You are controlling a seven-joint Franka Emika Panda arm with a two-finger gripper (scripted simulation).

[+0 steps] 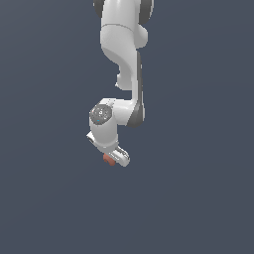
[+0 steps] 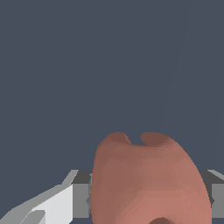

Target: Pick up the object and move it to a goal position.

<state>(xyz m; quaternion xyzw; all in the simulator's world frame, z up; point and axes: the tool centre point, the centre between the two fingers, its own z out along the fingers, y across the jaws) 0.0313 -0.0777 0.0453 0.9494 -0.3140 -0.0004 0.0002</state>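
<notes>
The object (image 2: pixel 148 179) is a reddish-brown lumpy piece with a notch on its upper edge, and it fills the space between the two grey fingers (image 2: pixel 81 199) in the wrist view. My gripper (image 2: pixel 148 197) is shut on it, with both pads against its sides. In the exterior view the object (image 1: pixel 107 158) is a small red spot poking out at the tip of the white gripper (image 1: pixel 113 158), which hangs below the bent arm near the picture's middle. No goal marker shows in either view.
A plain dark blue-grey surface (image 1: pixel 198 198) fills both views. The white arm (image 1: pixel 121 44) comes down from the top of the exterior view. No other objects or edges show.
</notes>
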